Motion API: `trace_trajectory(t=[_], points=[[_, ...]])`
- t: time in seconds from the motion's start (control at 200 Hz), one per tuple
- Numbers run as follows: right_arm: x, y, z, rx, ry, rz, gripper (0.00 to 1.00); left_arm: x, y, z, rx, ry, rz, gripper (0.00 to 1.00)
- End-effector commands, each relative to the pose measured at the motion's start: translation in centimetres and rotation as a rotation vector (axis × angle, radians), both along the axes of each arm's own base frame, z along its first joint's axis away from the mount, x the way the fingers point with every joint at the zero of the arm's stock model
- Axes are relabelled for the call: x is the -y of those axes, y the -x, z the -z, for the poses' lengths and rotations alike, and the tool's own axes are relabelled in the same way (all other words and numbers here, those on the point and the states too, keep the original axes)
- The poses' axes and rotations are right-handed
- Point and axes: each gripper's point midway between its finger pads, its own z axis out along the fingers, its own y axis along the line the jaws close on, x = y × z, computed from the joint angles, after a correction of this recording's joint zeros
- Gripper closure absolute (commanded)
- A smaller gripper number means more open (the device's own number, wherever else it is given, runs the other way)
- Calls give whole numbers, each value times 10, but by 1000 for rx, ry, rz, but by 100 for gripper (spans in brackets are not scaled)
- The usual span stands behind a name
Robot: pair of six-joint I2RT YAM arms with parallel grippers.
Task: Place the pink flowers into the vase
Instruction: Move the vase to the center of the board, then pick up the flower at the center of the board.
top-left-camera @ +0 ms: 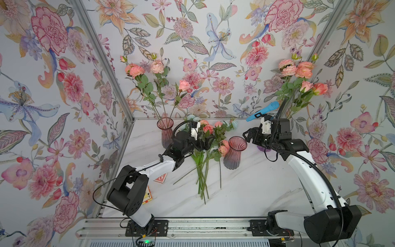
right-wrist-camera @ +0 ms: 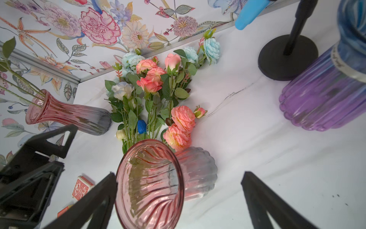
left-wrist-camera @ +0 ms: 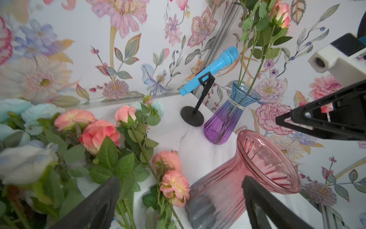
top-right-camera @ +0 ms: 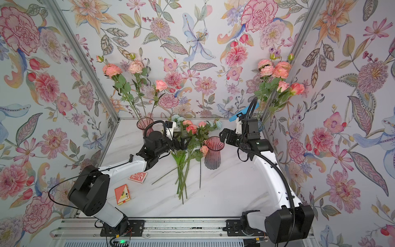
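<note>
A: Left hand?
B: Released, fingers spread wide, nothing held. It hovers over the flower pile.
A: Pink flowers?
B: Flat on the worktop, right under and just past the left hand, mixed with pale blue blooms.
A: Right hand?
B: Released too, empty. One finger just beside the rim of the empty pink ribbed vase. The vase is upright, between both hands.
A: Rest?
B: Blue toy microphone and purple vase behind the right hand. Second pink vase behind the left hand.
</note>
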Motion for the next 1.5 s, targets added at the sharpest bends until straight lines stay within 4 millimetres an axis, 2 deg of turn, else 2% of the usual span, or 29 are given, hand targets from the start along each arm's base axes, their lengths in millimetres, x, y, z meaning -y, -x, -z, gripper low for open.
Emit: trace_trajectory(t=[0.0, 0.145, 0.34, 0.42, 0.675, 0.806, 1.091, 1.341, 1.496], points=[[5, 2, -16, 40, 23, 4, 1, 23, 26, 41, -210, 17, 47, 1], [7, 2, -21, 58, 36, 4, 1, 40, 45, 73, -360, 32, 83, 3], [10, 4, -23, 69, 44, 7, 1, 47, 51, 117, -556, 78, 68, 9], [10, 5, -24, 74, 46, 6, 1, 52, 54, 126, -620, 136, 77, 14], [17, 8, -21, 73, 64, 13, 1, 65, 63, 143, -684, 129, 78, 19], [17, 7, -19, 72, 61, 11, 1, 71, 70, 158, -727, 120, 84, 22], [22, 9, -15, 69, 68, 14, 1, 77, 62, 176, -759, 131, 64, 30], [25, 8, -10, 61, 69, 19, 1, 87, 56, 184, -767, 131, 61, 40], [26, 8, -8, 61, 69, 22, 1, 84, 53, 192, -768, 123, 33, 50]])
